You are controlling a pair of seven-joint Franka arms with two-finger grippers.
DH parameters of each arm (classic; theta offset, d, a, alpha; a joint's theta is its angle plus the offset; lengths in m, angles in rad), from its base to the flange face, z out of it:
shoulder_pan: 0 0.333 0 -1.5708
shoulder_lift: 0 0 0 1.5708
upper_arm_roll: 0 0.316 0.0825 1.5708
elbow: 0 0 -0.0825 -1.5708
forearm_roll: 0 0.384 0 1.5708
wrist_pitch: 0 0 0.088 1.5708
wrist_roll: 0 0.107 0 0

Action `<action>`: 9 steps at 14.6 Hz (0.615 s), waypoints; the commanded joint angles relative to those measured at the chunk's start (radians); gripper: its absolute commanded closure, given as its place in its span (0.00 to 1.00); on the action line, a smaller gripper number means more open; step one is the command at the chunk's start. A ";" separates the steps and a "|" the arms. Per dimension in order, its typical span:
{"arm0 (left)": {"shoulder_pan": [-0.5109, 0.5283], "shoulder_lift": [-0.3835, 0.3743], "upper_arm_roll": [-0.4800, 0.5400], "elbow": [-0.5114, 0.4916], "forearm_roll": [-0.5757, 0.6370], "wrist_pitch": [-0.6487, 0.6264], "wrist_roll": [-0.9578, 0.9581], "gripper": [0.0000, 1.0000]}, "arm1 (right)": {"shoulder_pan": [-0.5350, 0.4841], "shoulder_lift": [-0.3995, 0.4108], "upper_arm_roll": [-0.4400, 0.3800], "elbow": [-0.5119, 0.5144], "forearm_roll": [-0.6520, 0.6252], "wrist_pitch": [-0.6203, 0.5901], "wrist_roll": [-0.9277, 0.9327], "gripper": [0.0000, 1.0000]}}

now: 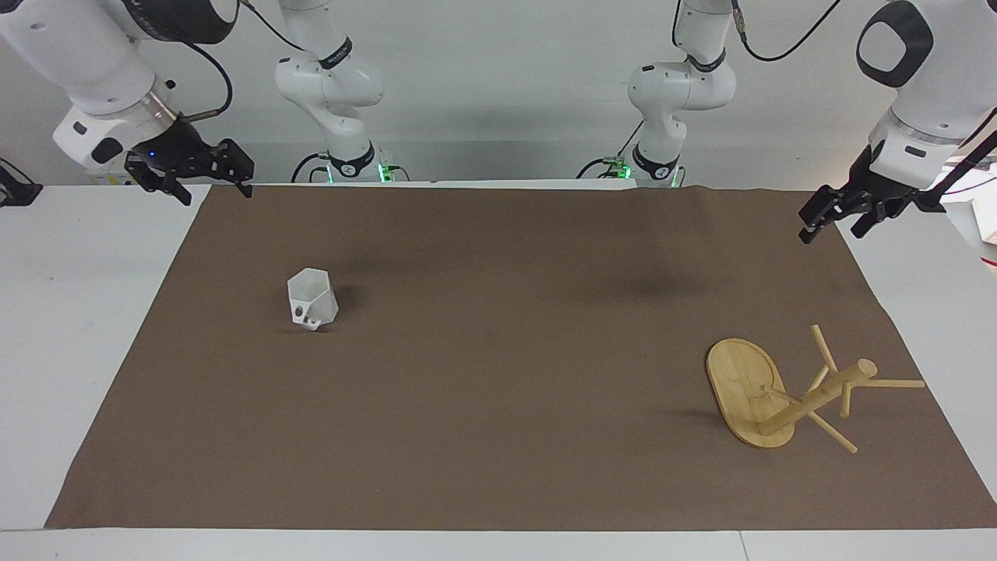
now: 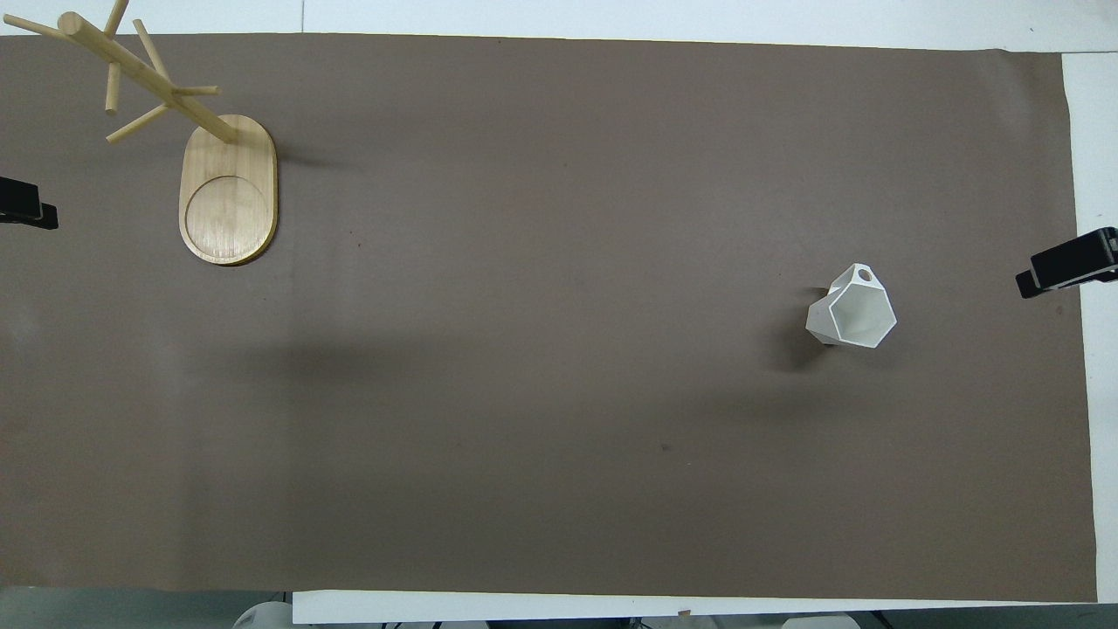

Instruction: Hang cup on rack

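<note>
The white faceted cup (image 1: 311,299) stands upright on the brown mat toward the right arm's end, its handle on the side farther from the robots; it also shows in the overhead view (image 2: 852,311). The bamboo rack (image 1: 818,396) stands on its oval base (image 1: 740,378) toward the left arm's end, farther from the robots than the cup, with bare pegs; it also shows in the overhead view (image 2: 148,77). My right gripper (image 1: 216,192) is open and empty, raised over the mat's side edge. My left gripper (image 1: 830,232) is open and empty, raised over the mat's edge.
A brown mat (image 1: 498,389) covers most of the white table (image 1: 70,312). In the overhead view one finger of the left gripper (image 2: 26,212) and one of the right gripper (image 2: 1067,264) show at the side edges.
</note>
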 commanded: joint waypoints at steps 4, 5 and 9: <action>-0.013 -0.010 0.002 -0.022 0.014 0.008 -0.001 0.00 | -0.129 0.056 -0.004 -0.028 0.044 0.120 -0.668 0.00; -0.013 -0.010 0.002 -0.022 0.014 0.008 -0.001 0.00 | -0.173 0.085 -0.004 -0.032 0.090 0.155 -0.819 0.00; -0.013 -0.015 0.000 -0.031 0.014 0.010 -0.002 0.00 | -0.344 0.214 -0.004 -0.069 0.320 0.205 -1.179 0.00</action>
